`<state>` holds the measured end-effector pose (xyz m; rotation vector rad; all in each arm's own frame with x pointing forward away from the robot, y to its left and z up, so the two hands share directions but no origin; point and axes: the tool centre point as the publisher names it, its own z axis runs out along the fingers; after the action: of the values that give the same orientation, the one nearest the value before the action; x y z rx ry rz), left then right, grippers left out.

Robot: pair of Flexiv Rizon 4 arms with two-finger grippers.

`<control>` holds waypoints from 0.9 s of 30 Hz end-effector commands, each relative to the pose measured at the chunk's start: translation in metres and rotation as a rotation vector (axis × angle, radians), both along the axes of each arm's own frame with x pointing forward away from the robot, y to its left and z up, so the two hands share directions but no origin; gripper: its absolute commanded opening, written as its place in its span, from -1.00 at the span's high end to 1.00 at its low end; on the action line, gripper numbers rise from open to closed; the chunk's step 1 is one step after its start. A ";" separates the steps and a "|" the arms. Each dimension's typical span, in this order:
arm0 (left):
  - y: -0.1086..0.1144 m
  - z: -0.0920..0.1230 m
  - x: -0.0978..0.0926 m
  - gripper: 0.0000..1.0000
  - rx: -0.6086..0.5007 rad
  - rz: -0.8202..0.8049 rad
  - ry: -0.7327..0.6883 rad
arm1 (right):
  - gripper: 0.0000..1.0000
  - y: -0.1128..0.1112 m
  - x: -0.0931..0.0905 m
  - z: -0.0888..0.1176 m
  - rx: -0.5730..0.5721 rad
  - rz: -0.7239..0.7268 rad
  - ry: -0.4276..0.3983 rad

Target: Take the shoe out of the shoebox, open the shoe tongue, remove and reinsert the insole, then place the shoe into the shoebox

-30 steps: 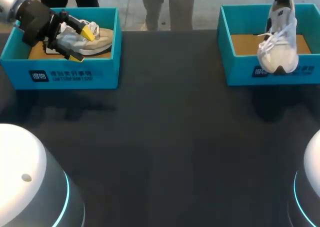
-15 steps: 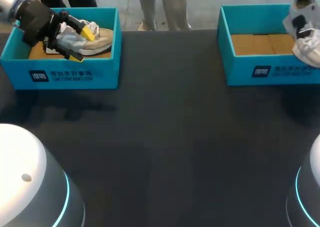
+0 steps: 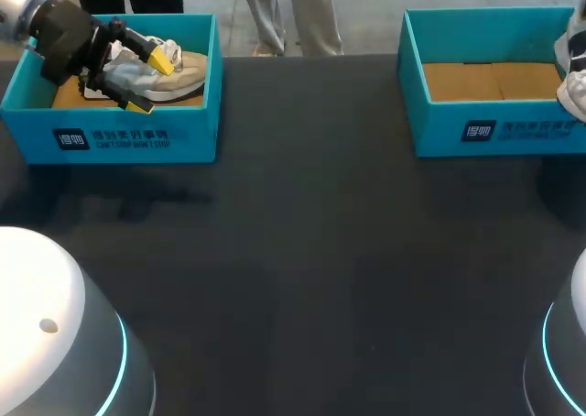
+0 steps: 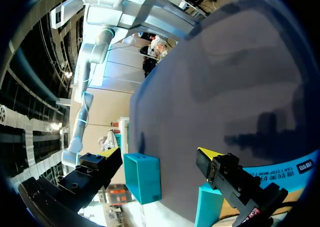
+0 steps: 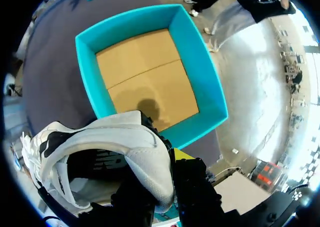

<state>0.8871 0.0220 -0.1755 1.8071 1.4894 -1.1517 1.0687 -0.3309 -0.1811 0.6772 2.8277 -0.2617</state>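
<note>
white padded shoe (image 5: 115, 142), rectangular teal shoebox (image 5: 197, 62)

The head view looked down from above and behind the robot onto the table (image 3: 302, 251), with the left box (image 3: 197, 132) at upper left and the right box (image 3: 439, 132) at upper right. The left wrist view faced low across the same table, from just beside the left box. The right wrist view looked down from close above into the right box.
</note>
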 end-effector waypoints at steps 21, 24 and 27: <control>0.000 0.001 -0.001 -1.00 0.003 0.001 -0.003 | 1.00 -0.025 -0.023 0.005 0.038 -0.821 -0.114; 0.000 0.001 -0.001 -1.00 0.003 0.001 -0.003 | 1.00 -0.028 -0.026 0.005 0.060 -0.906 -0.122; 0.000 0.001 -0.001 -1.00 0.003 0.001 -0.003 | 1.00 -0.027 -0.028 0.006 0.064 -0.981 -0.132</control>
<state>0.8871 0.0220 -0.1755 1.8071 1.4894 -1.1517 1.0380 -0.3578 -0.1789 1.8527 2.2340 -0.2526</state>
